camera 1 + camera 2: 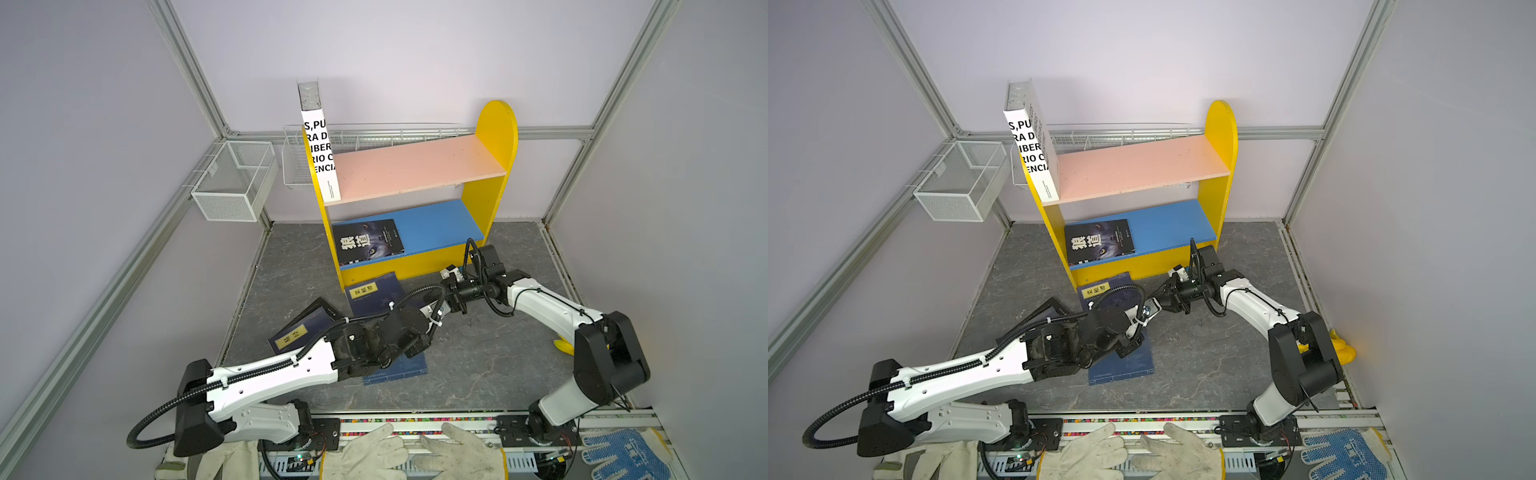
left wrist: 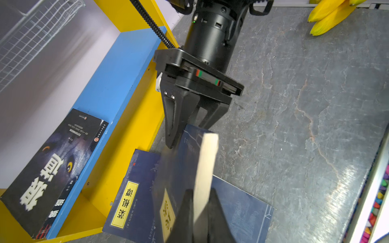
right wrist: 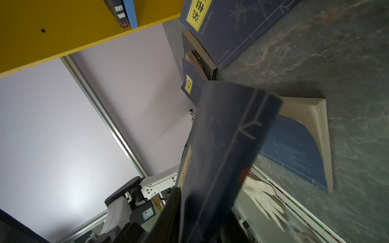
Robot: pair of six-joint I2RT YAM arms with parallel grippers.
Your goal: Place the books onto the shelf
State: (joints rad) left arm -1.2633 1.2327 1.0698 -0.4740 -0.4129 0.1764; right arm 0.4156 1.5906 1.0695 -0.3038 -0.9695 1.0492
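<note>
In both top views the shelf (image 1: 494,141) is seen far centre, a white book (image 1: 322,158) and a black book (image 1: 368,241) lodged on it; left hand (image 1: 433,313) and right hand (image 1: 449,299) are met nearside of it. In the left wrist view a thin navy book (image 2: 179,168) is clamped edge-up by both hands: handover judged. In the right wrist view that grip is confirmed; left release, then shelving, is required.
</note>
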